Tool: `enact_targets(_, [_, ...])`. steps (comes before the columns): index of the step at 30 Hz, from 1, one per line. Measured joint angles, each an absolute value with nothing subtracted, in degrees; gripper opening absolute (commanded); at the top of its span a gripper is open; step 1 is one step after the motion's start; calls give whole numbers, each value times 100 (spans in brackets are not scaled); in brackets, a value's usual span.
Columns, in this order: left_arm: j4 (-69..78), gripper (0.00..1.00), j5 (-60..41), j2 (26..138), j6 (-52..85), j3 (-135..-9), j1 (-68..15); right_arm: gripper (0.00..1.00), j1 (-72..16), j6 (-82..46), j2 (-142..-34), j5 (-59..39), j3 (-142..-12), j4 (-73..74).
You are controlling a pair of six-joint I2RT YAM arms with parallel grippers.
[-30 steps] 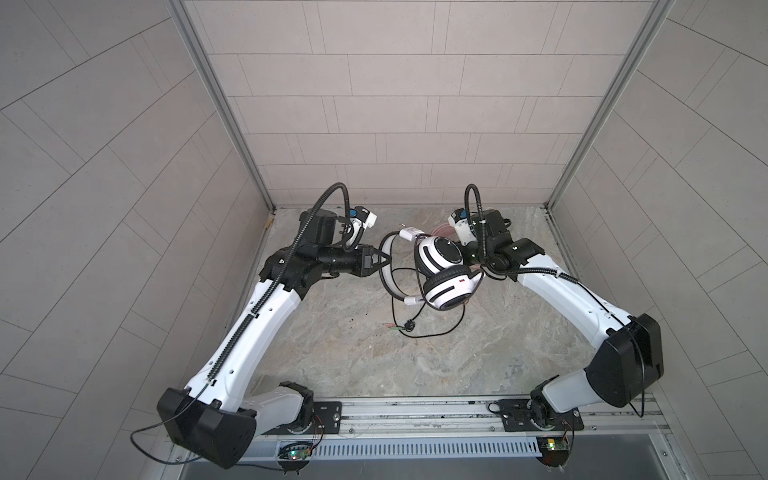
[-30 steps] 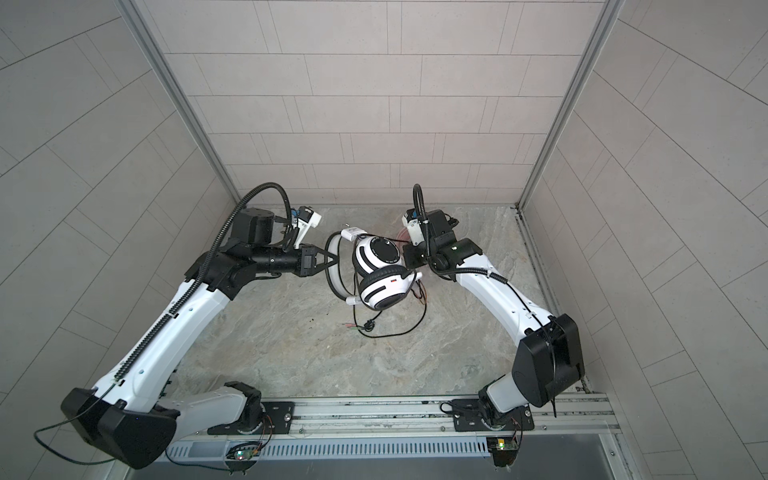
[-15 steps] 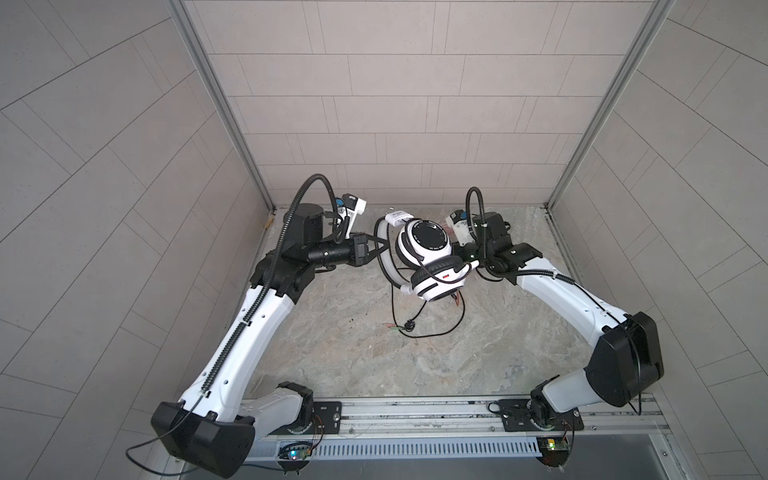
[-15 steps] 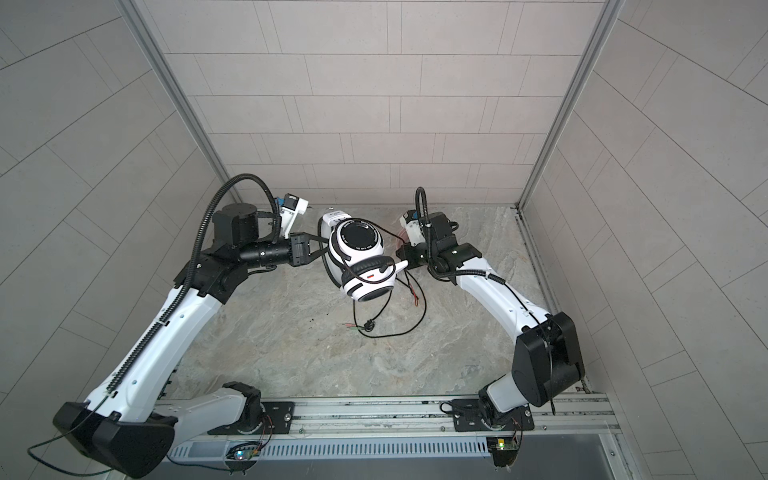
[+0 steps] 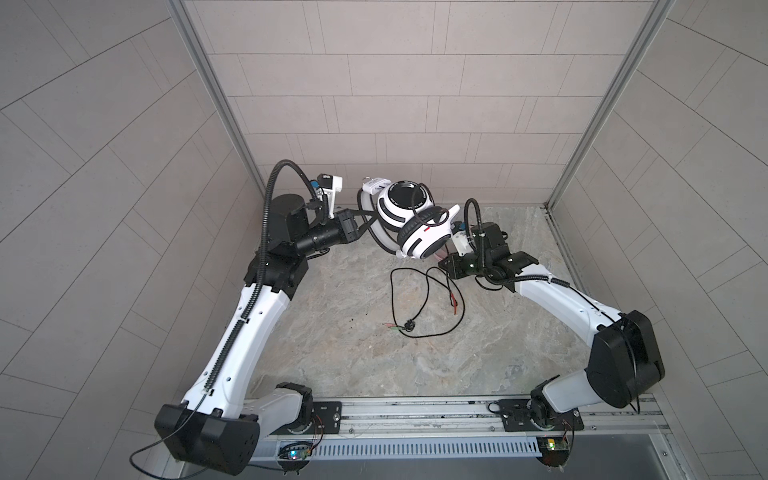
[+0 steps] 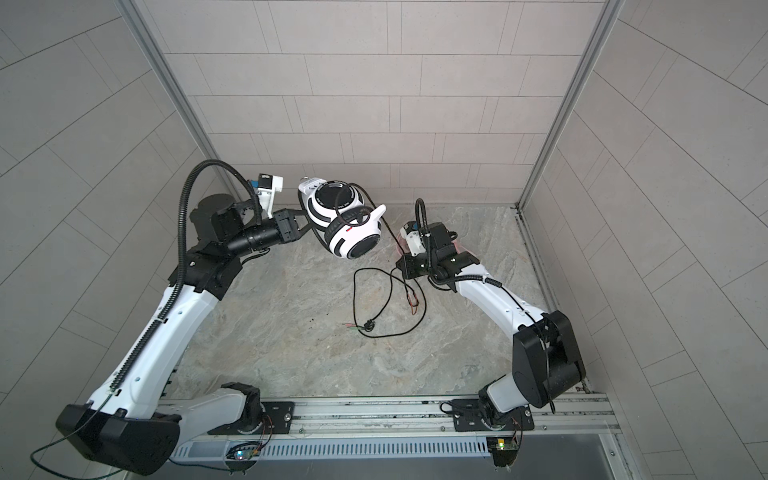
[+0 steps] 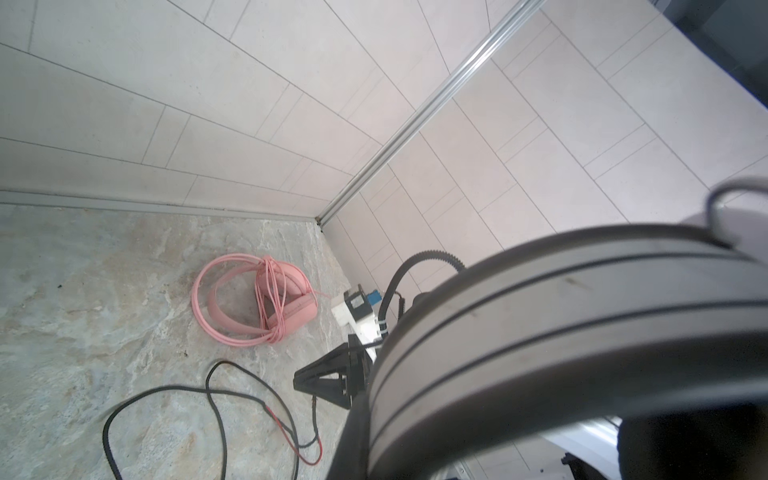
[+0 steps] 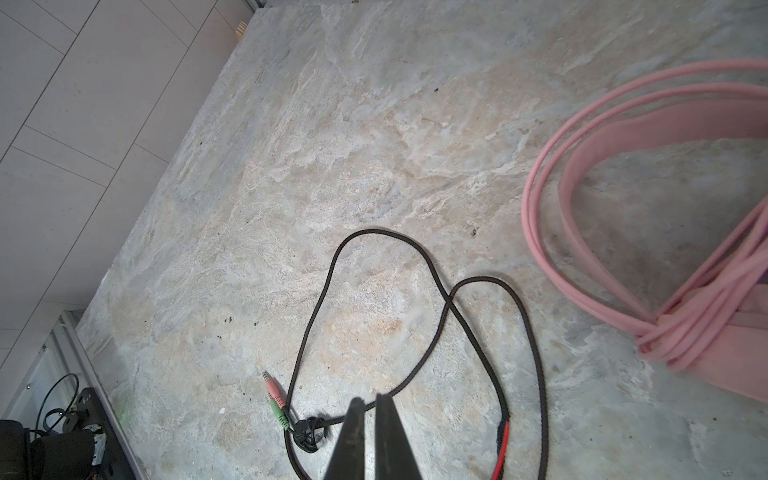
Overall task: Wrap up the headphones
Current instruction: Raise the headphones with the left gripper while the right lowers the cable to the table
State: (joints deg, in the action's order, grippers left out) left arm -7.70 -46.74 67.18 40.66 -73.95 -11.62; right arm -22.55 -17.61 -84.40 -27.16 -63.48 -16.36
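Note:
The white-and-black headphones (image 5: 415,220) (image 6: 345,224) hang in the air at the back, ear cups folded together. My left gripper (image 5: 370,220) (image 6: 306,222) is shut on their headband (image 7: 540,332). Their thin black cable (image 5: 392,299) (image 8: 374,230) lies in loose loops on the floor, ending in pink and green plugs (image 8: 276,397). My right gripper (image 8: 370,401) (image 7: 301,380) hovers low over those loops. Its fingers are all but shut, with nothing seen between them; the cable runs behind the tips. The pink headphones (image 7: 253,307) (image 8: 623,137) lie beside the right arm, with their pink cable wound round them.
Tiled walls close the cell on three sides, with metal corner posts (image 5: 216,95) at the back. The stone floor (image 5: 332,332) stretches toward the front rail (image 5: 415,415), where both arm bases are mounted.
My left gripper has lifted the white-and-black headphones up and back to the left, away from the right gripper. The right arm stayed low; its fingers parted a hair.

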Motion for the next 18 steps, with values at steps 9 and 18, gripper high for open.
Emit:
enact_targets(9, [-196,0,-4230,6963,4751,-7402,-1063,22,-2545,-1918,-8449,-2921,-6329,-1308])
enact_targets(18, [-143,0,-4056,7109,5081,-7518,-1046,34,-2628,-2346,-8899,-3319,-6204,-458])
